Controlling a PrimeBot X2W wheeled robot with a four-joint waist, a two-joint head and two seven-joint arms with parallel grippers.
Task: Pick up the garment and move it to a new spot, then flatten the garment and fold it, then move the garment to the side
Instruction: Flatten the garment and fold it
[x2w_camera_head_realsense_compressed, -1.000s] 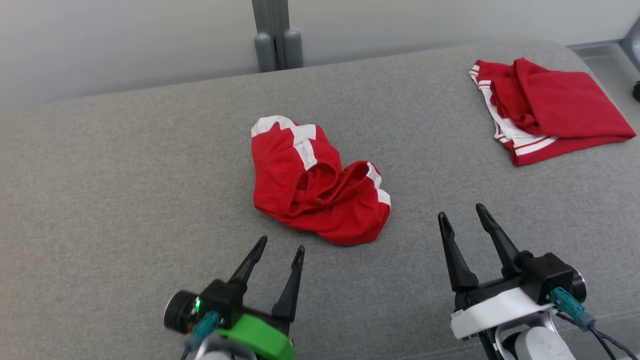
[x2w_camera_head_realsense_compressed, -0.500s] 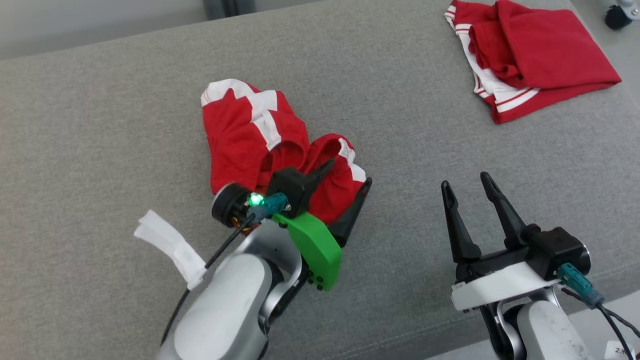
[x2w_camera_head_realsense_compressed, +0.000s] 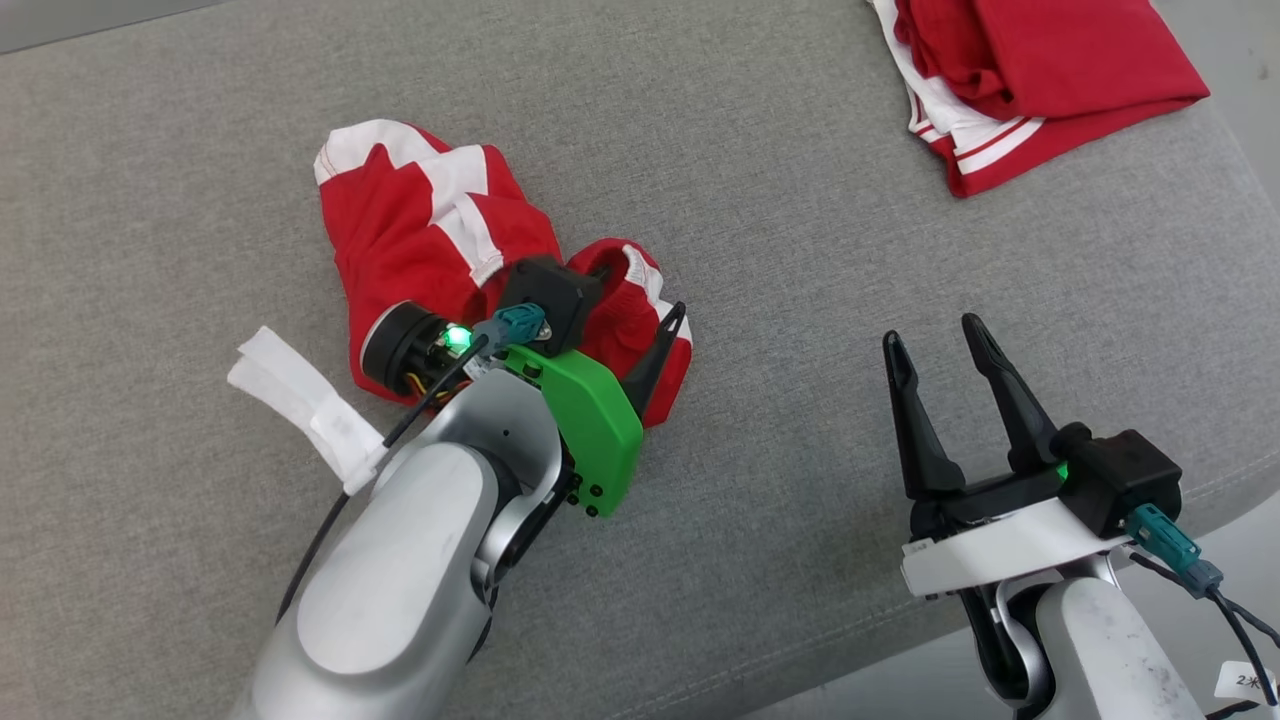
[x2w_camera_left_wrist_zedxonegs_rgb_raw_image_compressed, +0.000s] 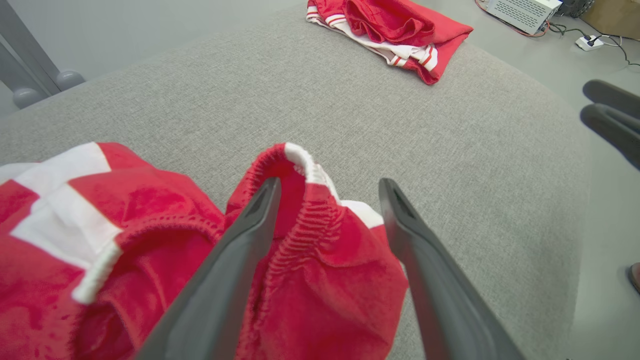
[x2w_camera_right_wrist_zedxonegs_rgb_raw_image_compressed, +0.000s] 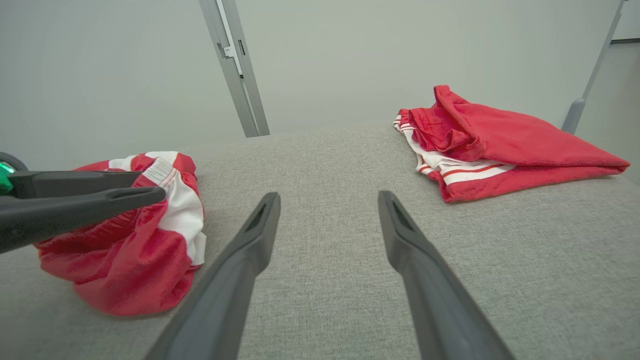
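Garment is lying crumpled on cushion, left of centre. Left gripper is straddling its elastic waistband with fingers spread, cloth between them. Right gripper is hovering spread over bare cushion, well apart from it.

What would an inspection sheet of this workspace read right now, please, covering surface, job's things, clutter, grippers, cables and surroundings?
Surface: grey fabric surface, bare apart from two garments.
Job's things: crumpled red-and-white garment, lying left of centre, not yet lifted.
Clutter: folded red garment at the far right corner.
Grippers: left gripper open, a fold of the crumpled garment's waistband between its fingers; right gripper open, over bare fabric.
Cables: black cable along the left forearm; dark cable at the right wrist; power strip with leads on the floor.
Surroundings: pale wall and grey post behind the surface.
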